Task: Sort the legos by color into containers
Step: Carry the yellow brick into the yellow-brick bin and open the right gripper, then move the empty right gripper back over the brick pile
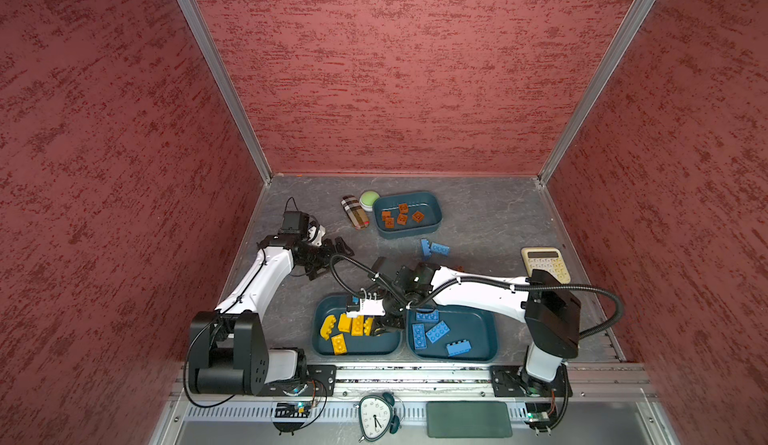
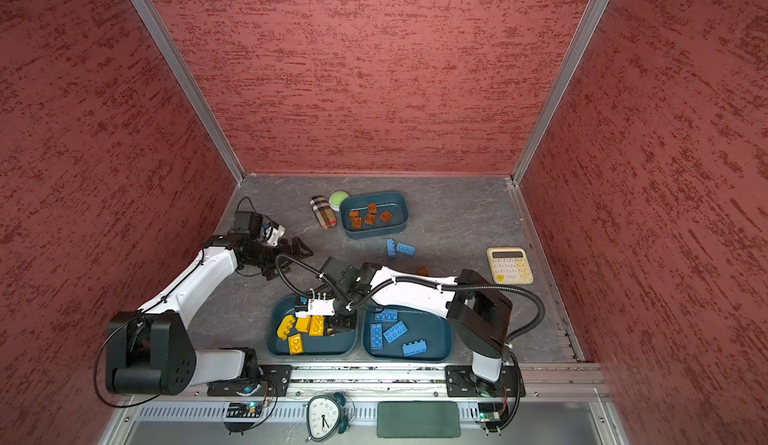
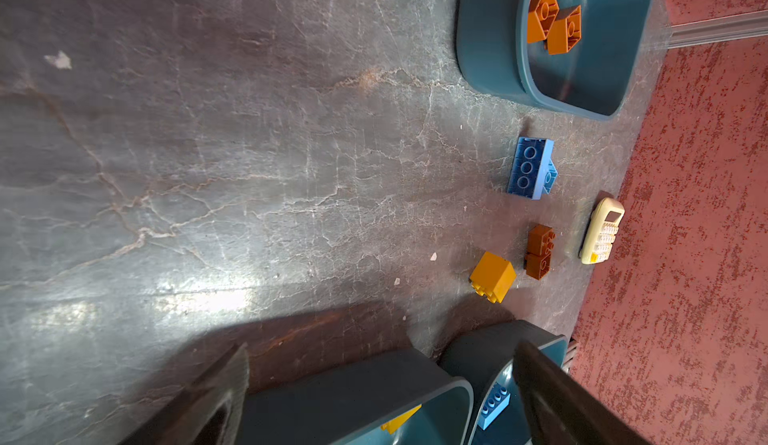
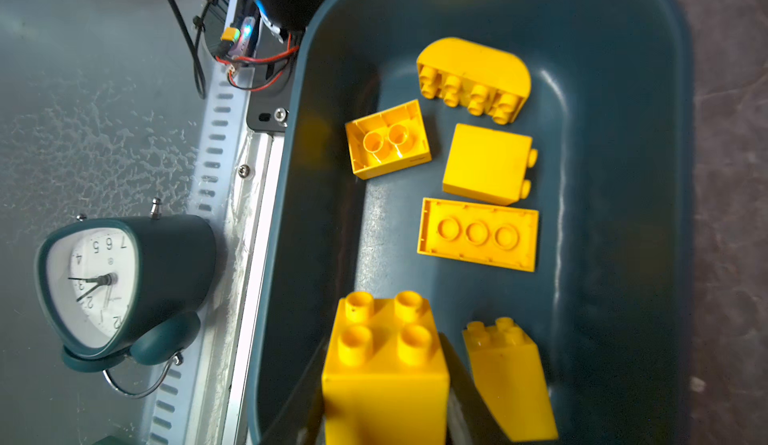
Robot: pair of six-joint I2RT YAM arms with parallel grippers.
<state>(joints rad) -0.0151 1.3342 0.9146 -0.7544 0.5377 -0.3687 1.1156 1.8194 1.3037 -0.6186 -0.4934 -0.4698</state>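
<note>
My right gripper [image 1: 384,326] [image 4: 382,374] is shut on a yellow brick [image 4: 386,401] and hangs over the front left tub [image 1: 322,349], where several yellow bricks [image 4: 478,235] lie. The front right tub [image 1: 482,326] holds several blue bricks [image 1: 436,333], and the back tub [image 1: 432,208] holds small brown ones [image 1: 402,213]. On the table lie two blue bricks [image 1: 434,248] [image 3: 530,168], two brown bricks [image 3: 540,252] and a yellow brick [image 3: 492,276]. My left gripper [image 1: 332,262] [image 3: 380,351] is open and empty above the bare table, behind the front left tub.
A plaid case [image 1: 355,212] and a green-topped puck [image 1: 369,200] sit left of the back tub. A cream calculator [image 1: 544,262] lies near the right wall. An alarm clock [image 1: 378,416] and a dark green pad [image 1: 468,419] lie on the front shelf.
</note>
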